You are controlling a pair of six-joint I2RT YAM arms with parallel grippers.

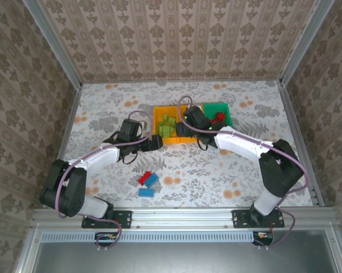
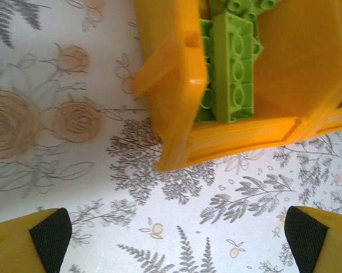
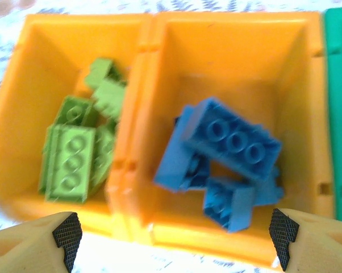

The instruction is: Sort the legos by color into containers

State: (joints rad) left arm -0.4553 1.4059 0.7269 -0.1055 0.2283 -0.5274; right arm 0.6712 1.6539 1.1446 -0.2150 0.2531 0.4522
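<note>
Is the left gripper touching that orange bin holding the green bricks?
Apart. In the left wrist view, a strip of table lies between the left gripper and the orange bin.

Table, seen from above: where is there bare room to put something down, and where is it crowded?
Bare: the table left of the orange bins, right of the green bin, and the front between the loose bricks and the right arm's base. Crowded: around the bins.
</note>
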